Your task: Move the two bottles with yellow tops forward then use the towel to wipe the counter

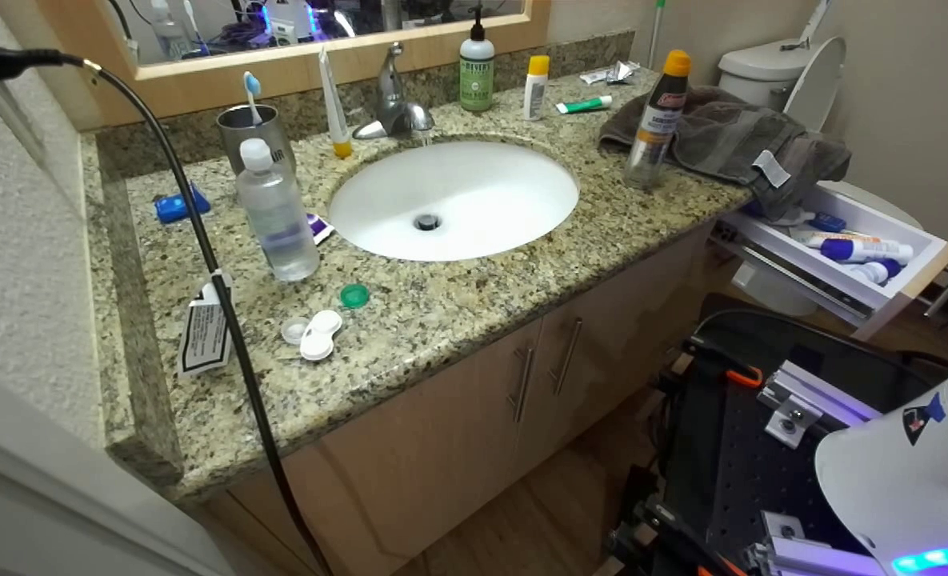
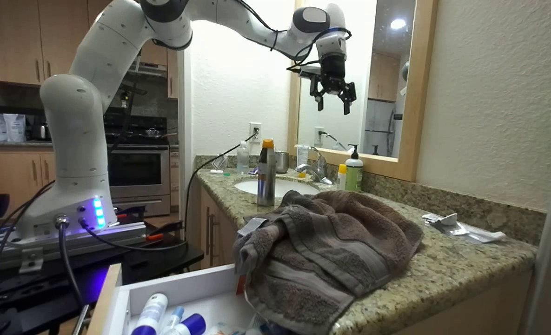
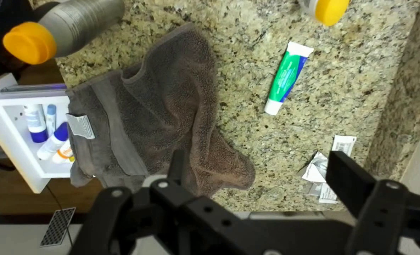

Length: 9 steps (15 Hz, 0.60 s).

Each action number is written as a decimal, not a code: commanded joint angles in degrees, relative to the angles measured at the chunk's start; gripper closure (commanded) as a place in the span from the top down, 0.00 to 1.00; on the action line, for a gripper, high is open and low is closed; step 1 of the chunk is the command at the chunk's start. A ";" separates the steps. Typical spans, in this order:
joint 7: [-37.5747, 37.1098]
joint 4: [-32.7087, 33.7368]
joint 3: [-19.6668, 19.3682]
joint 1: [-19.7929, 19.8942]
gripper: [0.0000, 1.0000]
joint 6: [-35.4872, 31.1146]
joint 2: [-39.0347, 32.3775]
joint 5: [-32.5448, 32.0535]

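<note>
A tall spray bottle with an orange-yellow top stands near the counter's front edge in both exterior views and at the wrist view's top left. A small white bottle with a yellow cap stands behind the sink, partly cut off in the wrist view. A grey-brown towel lies crumpled on the granite counter, hanging over the drawer; it also fills the wrist view's middle left. My gripper is open and empty, high above the counter.
An open drawer with tubes juts out under the towel. A sink, faucet, green soap bottle, green toothpaste tube and foil wrappers are around. A clear bottle and black cable are at the far end.
</note>
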<state>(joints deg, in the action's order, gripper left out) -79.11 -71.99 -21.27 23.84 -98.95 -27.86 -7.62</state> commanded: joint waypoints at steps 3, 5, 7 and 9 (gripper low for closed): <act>0.18 -4.93 0.00 -1.04 1.00 -2.04 3.74 -0.89; 4.22 -2.95 0.30 -0.73 1.00 1.71 1.87 0.31; 9.19 -8.42 1.12 -1.55 1.00 0.21 4.30 -2.26; 13.89 -12.57 1.37 -2.23 1.00 -0.55 6.26 -3.99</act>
<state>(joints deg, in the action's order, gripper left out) -71.26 -78.42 -20.61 22.40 -98.84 -24.79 -9.03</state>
